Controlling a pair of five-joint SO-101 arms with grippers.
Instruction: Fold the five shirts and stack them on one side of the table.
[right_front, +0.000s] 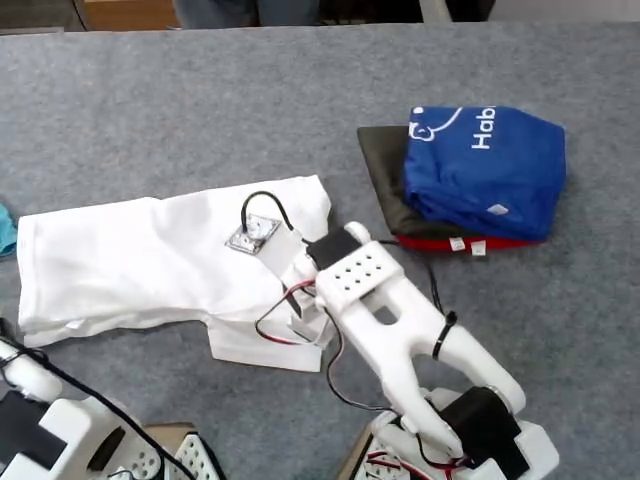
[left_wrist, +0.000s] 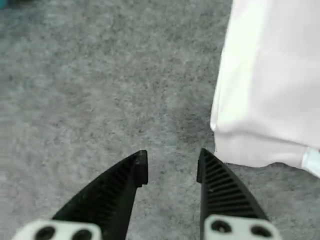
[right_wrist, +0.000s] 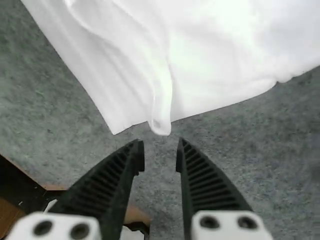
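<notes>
A white shirt (right_front: 150, 260) lies spread over the left middle of the grey table, one sleeve (right_front: 265, 345) jutting toward the front. My right arm (right_front: 365, 275) stretches from the front right to that shirt's near edge. In the right wrist view, my right gripper (right_wrist: 160, 152) is open, its tips just short of a fold in the white shirt's hem (right_wrist: 160, 125). My left gripper (left_wrist: 172, 167) hangs open over bare table, with the white shirt's edge (left_wrist: 250, 145) just beside it. At the right, a folded blue shirt (right_front: 490, 170) tops a stack with a red shirt (right_front: 450, 243) and a dark shirt (right_front: 385, 165).
A scrap of teal cloth (right_front: 5, 232) shows at the far left edge. The left arm's base (right_front: 40, 405) sits at the front left corner. Bare grey table (right_front: 250, 100) stretches across the back and at the front right of the stack.
</notes>
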